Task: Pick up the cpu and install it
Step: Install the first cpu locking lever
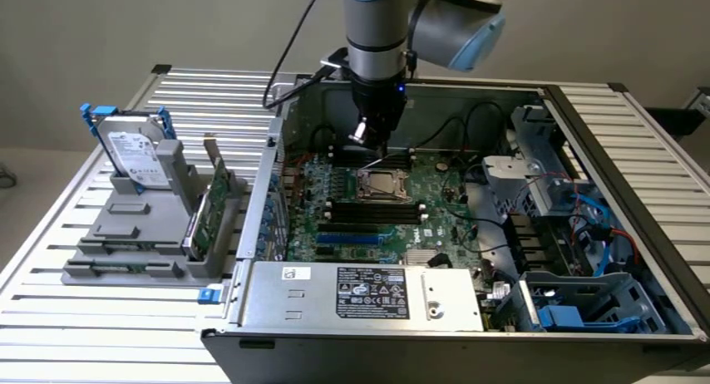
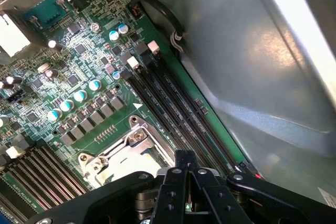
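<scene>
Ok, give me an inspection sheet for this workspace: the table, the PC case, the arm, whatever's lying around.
surface: slatted metal table with an open computer case lying on it.
job's things: socket on the motherboard, close under the pincer; the cpu sits in it.
clutter: hard drive upright in a grey holder, outside the case on the exterior view's left.
grippers: pincer shut, low over the socket; cannot make out a held part.
cables: black cable along the arm; black leads and blue leads inside the case.
surroundings: plain wall behind the table.
</scene>
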{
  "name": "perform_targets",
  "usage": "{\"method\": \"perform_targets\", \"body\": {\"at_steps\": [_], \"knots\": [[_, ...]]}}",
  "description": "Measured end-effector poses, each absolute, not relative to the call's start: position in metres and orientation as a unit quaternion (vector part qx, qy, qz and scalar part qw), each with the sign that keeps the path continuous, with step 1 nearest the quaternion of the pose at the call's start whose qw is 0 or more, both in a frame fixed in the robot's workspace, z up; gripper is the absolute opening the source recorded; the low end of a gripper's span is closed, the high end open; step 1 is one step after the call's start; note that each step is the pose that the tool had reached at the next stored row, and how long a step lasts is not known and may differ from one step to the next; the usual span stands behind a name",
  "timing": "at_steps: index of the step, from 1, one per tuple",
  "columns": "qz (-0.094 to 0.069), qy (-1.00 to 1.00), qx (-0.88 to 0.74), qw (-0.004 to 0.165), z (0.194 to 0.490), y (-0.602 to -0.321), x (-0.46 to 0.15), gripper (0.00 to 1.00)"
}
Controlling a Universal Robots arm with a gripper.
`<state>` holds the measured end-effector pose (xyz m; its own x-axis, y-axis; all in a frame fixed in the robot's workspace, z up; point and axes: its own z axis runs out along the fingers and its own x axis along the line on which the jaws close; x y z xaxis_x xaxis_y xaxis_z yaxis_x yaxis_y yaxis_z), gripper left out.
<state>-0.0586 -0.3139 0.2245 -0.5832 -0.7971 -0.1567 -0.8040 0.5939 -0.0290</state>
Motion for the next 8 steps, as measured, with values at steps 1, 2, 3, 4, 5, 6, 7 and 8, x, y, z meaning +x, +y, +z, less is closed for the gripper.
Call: {"method": "perform_targets", "body": {"at_steps": [1, 2, 3, 4, 5, 6, 7, 8], "knots": [[0.023, 0.889, -0.450, 0.077, 0.2241, -0.3139, -0.0586, 0.11], [0.024, 0.889, -0.450, 0.077, 0.2237, -0.3141, -0.0586, 0.11], [0.026, 0.889, -0.450, 0.078, 0.2232, -0.3144, -0.0586, 0.11], [0.029, 0.889, -0.450, 0.078, 0.2228, -0.3148, -0.0585, 0.11], [0.031, 0.889, -0.450, 0.078, 0.2225, -0.3153, -0.0585, 0.11], [0.034, 0.889, -0.450, 0.079, 0.2223, -0.3158, -0.0584, 0.11], [0.037, 0.889, -0.450, 0.079, 0.2221, -0.3162, -0.0584, 0.11], [0.039, 0.889, -0.450, 0.079, 0.2221, -0.3166, -0.0584, 0.11]]}}
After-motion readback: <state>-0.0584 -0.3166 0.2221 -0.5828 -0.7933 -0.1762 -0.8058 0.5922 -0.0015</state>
